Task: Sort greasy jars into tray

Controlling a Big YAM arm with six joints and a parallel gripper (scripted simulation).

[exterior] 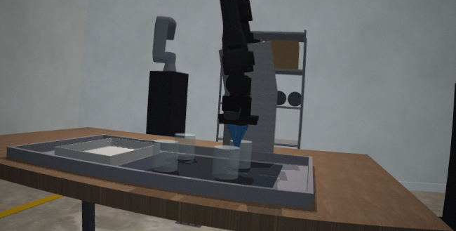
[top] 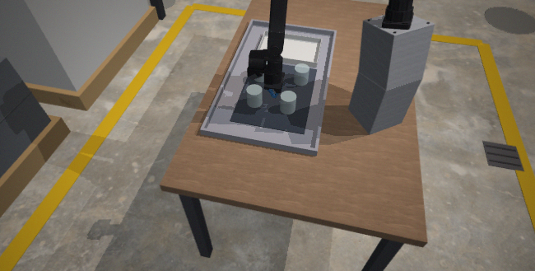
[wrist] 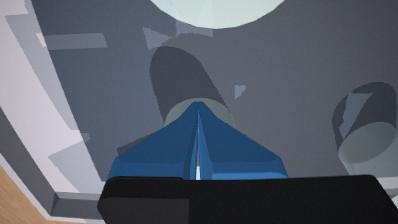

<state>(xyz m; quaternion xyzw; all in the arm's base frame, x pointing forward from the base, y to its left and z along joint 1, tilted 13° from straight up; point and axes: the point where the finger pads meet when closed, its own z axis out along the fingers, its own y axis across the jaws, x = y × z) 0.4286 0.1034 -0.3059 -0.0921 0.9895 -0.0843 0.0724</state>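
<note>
From where I stand, nothing here carries writing I can read. No label, brand, number or sign shows on any surface. Every face in all three views is plain colour.

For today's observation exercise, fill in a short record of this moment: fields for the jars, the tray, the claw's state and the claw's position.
jars: four glass jars, all on the dark drying mat; near-left jar, near-right jar, far-right jar, far-left jar mostly hidden by the arm
tray: white tray beside the mat, no jar inside
claw state: claw shut, holding nothing
claw position: pointing down among the jars, tips near jar-top height
</note>
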